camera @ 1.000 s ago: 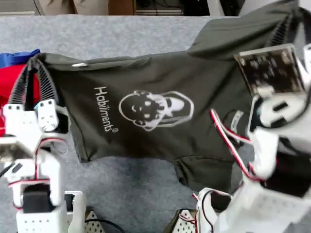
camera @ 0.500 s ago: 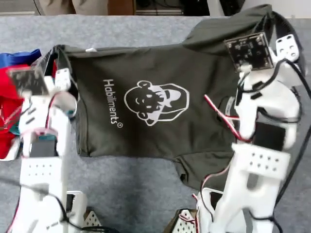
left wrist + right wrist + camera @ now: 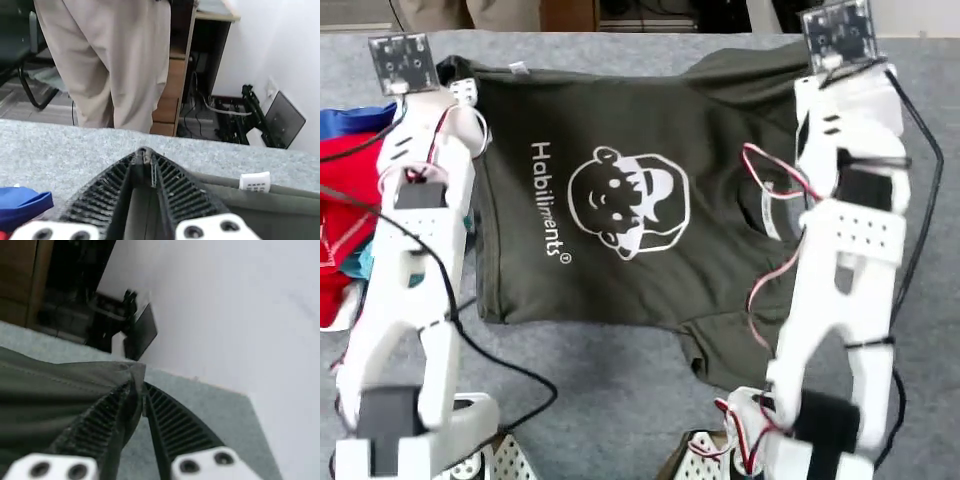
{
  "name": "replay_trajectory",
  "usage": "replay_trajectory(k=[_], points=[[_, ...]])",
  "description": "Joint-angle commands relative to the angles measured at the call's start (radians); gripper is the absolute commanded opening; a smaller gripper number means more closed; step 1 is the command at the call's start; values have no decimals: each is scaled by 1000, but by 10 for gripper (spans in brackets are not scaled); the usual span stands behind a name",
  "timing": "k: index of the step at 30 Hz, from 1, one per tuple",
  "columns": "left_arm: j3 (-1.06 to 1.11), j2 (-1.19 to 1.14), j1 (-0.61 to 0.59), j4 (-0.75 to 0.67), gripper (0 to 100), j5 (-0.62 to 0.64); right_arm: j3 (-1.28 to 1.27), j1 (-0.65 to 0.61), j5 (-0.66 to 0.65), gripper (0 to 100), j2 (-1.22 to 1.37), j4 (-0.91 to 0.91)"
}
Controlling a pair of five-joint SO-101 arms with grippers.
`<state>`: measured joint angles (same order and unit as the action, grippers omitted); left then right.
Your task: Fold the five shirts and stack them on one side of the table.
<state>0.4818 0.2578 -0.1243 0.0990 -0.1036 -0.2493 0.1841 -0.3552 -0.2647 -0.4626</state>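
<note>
A dark olive shirt (image 3: 620,130) with a white face print (image 3: 628,205) lies spread across the grey table (image 3: 600,400). My left gripper (image 3: 448,72) is at the shirt's far left corner. In the left wrist view it (image 3: 145,156) is shut, with dark cloth (image 3: 280,210) and a white side-seam label (image 3: 255,181) right beside it. My right arm (image 3: 840,150) stands over the shirt's far right part. There the right gripper (image 3: 136,386) is shut on a folded hem of the shirt (image 3: 55,390).
A heap of red clothes (image 3: 345,200) and a blue one (image 3: 350,120) lies at the table's left edge, beside the left arm (image 3: 415,260). A person's legs (image 3: 115,60) stand beyond the far table edge. Bare table lies in front of the shirt.
Both arms have stretched toward the far side of the table, pulling the shirt's far edge with them. The shirt has slid away from me and lies flatter.
</note>
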Motion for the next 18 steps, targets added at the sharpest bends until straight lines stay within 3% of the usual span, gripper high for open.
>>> replay_trajectory(k=[1, 4, 12, 18], points=[[-103, -68, -20, -17, 19, 2, 142, -16, 8, 5, 74, -97], [-130, -116, -20, 54, 19, 0, 220, -19, 8, 5, 128, -195], [-242, -124, -12, 453, 19, 0, 346, -24, -2, 5, 153, -474], [-281, -124, -12, 687, 19, 0, 344, -24, -2, 5, 150, -539]])
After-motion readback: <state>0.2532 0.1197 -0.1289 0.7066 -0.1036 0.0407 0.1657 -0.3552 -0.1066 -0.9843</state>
